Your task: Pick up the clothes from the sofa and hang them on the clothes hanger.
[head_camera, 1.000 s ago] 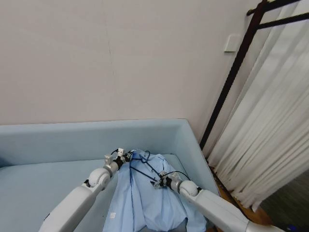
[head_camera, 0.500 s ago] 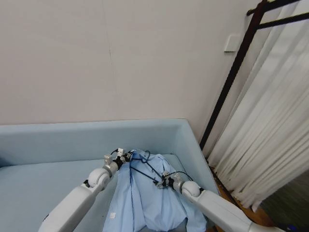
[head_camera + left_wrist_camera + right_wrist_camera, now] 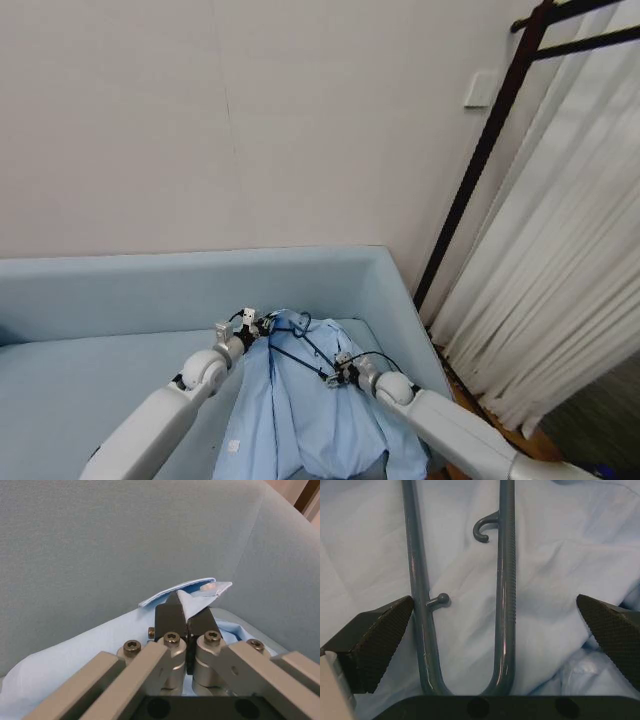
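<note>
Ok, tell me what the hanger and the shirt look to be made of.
Hanger: probably moulded plastic, blue-grey and glossy, with highlights along its bars, a ribbed strip and small moulded hooks. Shirt: light blue woven cloth, matte, with soft creases; possibly cotton, but the fibre can't be told.

**Layout at the sofa.** Shirt (image 3: 300, 420) lies on the seat at the right end of the sofa (image 3: 100, 290). The clothes hanger (image 3: 506, 580) rests on the shirt, one end between the spread fingers (image 3: 375, 635) of the right gripper (image 3: 333, 378). The left gripper (image 3: 262, 325), nearer the backrest, pinches the collar (image 3: 200, 587). The clothes rack pole (image 3: 476, 165) stands right of the sofa, with the curtain (image 3: 560, 270) farther right and the wall (image 3: 250, 120) behind.
</note>
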Robot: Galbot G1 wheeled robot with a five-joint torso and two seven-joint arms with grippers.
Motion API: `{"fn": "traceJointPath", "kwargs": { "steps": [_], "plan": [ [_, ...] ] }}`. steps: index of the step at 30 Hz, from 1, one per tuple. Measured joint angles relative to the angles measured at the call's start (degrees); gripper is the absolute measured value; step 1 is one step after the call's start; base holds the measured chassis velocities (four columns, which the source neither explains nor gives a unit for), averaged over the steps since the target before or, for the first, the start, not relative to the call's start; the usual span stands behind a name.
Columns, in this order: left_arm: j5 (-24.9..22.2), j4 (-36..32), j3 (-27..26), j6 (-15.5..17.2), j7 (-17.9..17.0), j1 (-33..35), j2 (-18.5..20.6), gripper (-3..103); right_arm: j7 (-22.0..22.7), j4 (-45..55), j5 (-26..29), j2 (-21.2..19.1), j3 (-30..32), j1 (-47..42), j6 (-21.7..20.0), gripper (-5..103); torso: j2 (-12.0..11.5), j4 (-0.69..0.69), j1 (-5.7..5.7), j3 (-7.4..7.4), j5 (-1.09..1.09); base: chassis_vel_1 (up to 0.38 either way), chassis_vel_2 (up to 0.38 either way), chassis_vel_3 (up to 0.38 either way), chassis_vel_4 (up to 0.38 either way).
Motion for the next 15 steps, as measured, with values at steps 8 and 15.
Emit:
{"fn": "traceJointPath", "kwargs": {
  "steps": [8, 15],
  "plan": [
    [-0.20, -0.27, -0.40, -0.08, 0.55, 0.43, 0.60, 0, -0.97, -0.21, -1.67, 0.01, -0.61, 0.37, 0.69, 100, 0.00, 0.01, 0.00, 0.00, 0.00, 0.000, 0.000, 0.000, 0.000],
    [-0.23, -0.45, -0.45, -0.11, 0.71, 0.52, 0.60, 0, -1.27, -0.01, -2.26, -0.36, -0.79, -0.54, 0.99, 100, 0.00, -0.01, 0.00, 0.00, 0.00, 0.000, 0.000, 0.000, 0.000]
  ]
}}
